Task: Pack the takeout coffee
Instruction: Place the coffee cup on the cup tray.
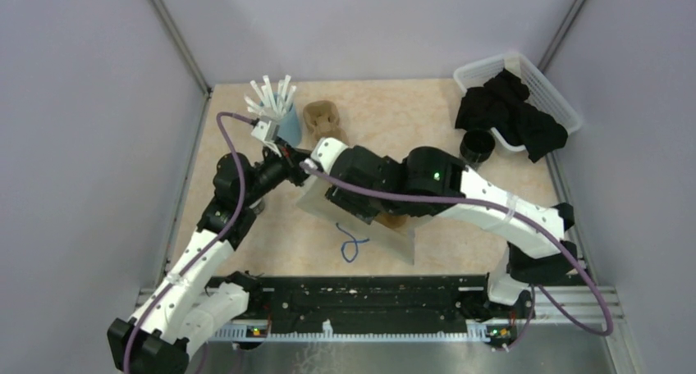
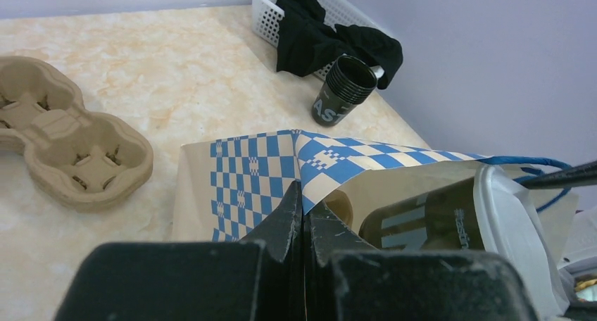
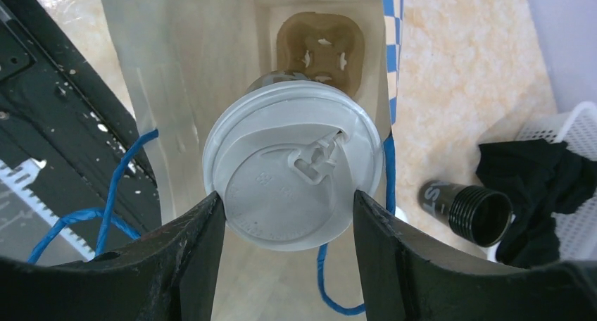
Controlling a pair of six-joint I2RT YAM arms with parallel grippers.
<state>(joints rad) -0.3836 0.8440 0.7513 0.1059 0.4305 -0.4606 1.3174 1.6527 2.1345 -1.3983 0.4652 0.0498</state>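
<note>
The takeout coffee (image 3: 281, 166), a dark cup under a white sip lid, hangs in the mouth of the blue-checked paper bag (image 2: 253, 166). My right gripper (image 3: 287, 201) is shut on it, one finger against each side of the lid. In the left wrist view the cup (image 2: 429, 219) lies inside the bag's opening. My left gripper (image 2: 304, 208) is shut on the bag's upper edge and holds the mouth open. A brown pulp carrier (image 3: 320, 50) sits at the bottom of the bag. From the top view both arms meet over the bag (image 1: 386, 234) at mid-table.
A second pulp carrier (image 1: 322, 120) lies at the back beside a light-blue cup of white straws (image 1: 275, 103). A stack of black cups (image 1: 477, 147) stands upright next to a white basket (image 1: 542, 83) holding black cloth. The bag's blue cord handle (image 1: 353, 247) sticks out in the air.
</note>
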